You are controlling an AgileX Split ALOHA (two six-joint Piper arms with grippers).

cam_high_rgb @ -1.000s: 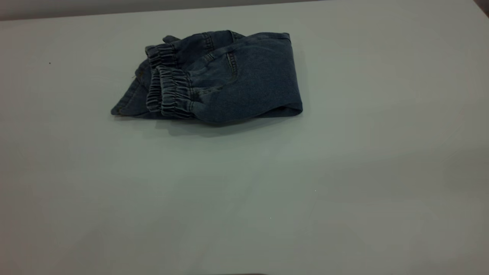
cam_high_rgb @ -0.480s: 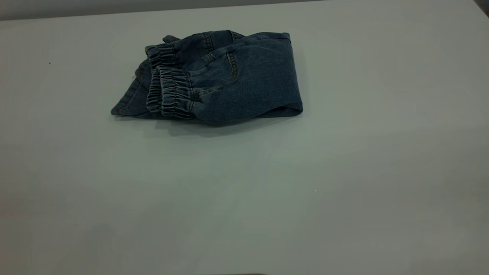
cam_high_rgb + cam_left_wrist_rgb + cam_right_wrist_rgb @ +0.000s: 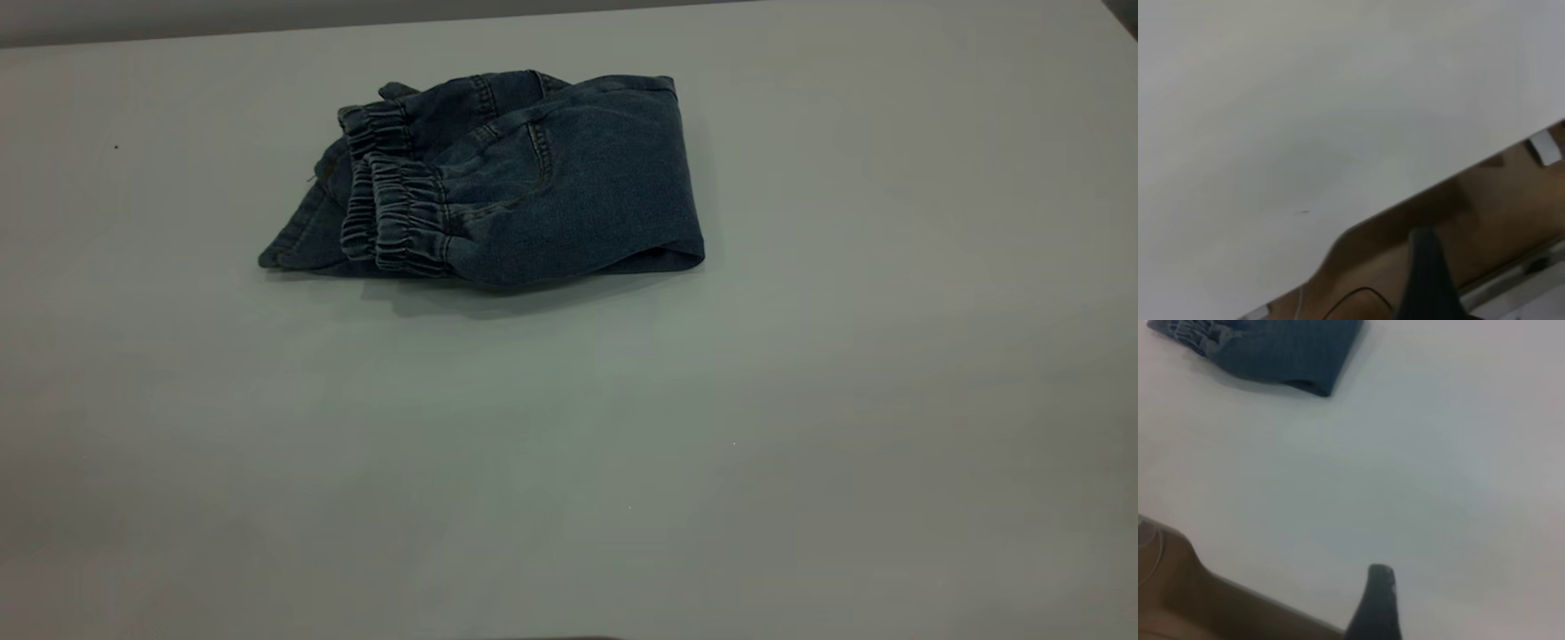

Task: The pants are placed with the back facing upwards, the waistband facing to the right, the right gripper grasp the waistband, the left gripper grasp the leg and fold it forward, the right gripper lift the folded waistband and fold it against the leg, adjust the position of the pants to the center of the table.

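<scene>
Denim pants (image 3: 498, 178) you see folded on the table (image 3: 800, 400), waistband left; both grippers (image 3: 1426, 280) (image 3: 1375, 603) hang apart from them, finger spread can't tell.

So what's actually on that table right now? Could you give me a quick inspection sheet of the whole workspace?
Surface: pale grey table, plain and smooth.
Job's things: blue denim pants lie folded into a bundle toward the far side, gathered elastic waistband facing left in the exterior view.
Clutter: nothing seen.
Grippers: neither shows in the exterior view; one dark fingertip of the left gripper hangs past the table edge, one of the right gripper near the table's edge, away from the pants.
Cables: a thin dark cable off the table.
Surroundings: brown floor beside the table.
</scene>
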